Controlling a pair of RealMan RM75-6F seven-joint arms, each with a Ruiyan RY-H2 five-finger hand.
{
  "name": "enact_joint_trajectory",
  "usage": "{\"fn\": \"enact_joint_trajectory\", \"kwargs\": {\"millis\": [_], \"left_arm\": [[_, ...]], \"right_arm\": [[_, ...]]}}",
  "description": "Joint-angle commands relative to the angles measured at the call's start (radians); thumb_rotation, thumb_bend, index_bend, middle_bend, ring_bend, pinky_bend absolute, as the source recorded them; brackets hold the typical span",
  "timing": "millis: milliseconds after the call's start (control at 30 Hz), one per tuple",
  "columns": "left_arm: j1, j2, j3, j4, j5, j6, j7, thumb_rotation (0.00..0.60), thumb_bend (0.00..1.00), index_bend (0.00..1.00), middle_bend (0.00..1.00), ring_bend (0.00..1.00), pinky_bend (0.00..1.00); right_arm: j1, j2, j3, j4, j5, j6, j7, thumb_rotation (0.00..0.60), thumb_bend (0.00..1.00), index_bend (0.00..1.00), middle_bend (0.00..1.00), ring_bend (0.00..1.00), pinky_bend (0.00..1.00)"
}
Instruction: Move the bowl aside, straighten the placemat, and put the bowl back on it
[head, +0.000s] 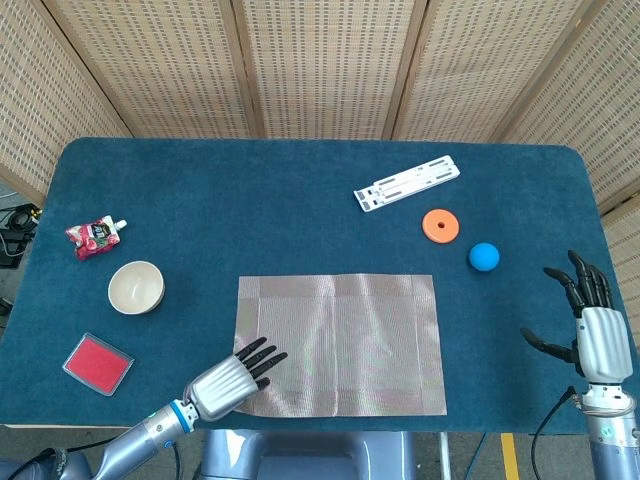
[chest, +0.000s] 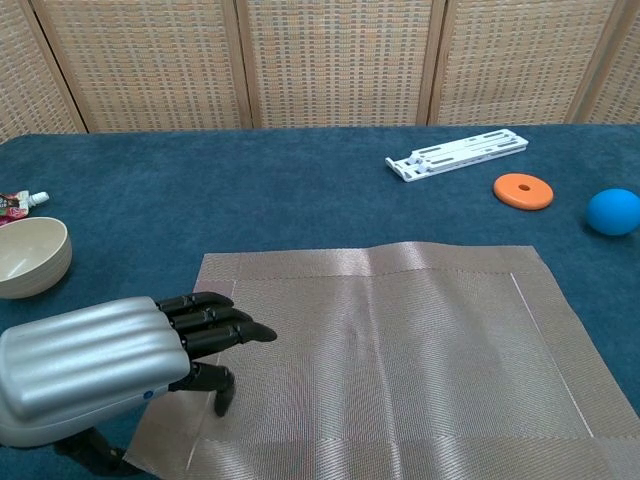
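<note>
While squared, placemat (head: 340, 343) grey, woven, lightly creased

Head view looks steeply down; chest view (closer) shares the placemat (head: 338, 343).

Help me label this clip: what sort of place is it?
Probably a staged test or lab setup, not a home: a table covered in blue cloth, woven screen panels close behind it, and unrelated props such as a blue ball and orange disc.
</note>
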Motion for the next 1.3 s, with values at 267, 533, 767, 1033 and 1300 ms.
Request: {"fn": "enact_joint_trajectory", "kwargs": {"millis": [267,533,767,1033,1300], "left_arm": [[0.092,0.079,0.055,0.002,0.100,0.154,-0.100,0.600,0.06,0.02,0.00,0.00,0.00],[0.179,0.184,0.041,0.041,0.118,0.331,-0.211,0.600,0.07,0.10,0.00,0.00,0.00],[0.238,0.246,-0.052,0.152,-0.015,0.407,-0.356,0.600,0.09,0.21,0.00,0.00,0.00],[0.255,0.205,-0.124,0.319,-0.122,0.360,-0.456,0.600,0.25,0.49,0.00,0.00,0.00],[0.243,0.124,-0.175,0.505,-0.234,0.213,-0.515,0.600,0.28,0.52,0.00,0.00,0.00]], "right_arm": [[-0.008,-0.008,-0.026,-0.020,-0.042,0.018,-0.047,0.600,0.24,0.22,0.00,0.00,0.00],[-0.016,-0.012,-0.047,-0.038,-0.084,0.039,-0.079,0.600,0.24,0.22,0.00,0.00,0.00],[-0.024,-0.013,-0.063,-0.051,-0.112,0.053,-0.096,0.600,0.24,0.22,0.00,0.00,0.00],[-0.023,-0.016,-0.069,-0.051,-0.118,0.048,-0.104,0.600,0.24,0.22,0.00,0.00,0.00],[-0.020,-0.018,-0.071,-0.050,-0.113,0.038,-0.110,0.600,0.24,0.22,0.00,0.00,0.00]]}}
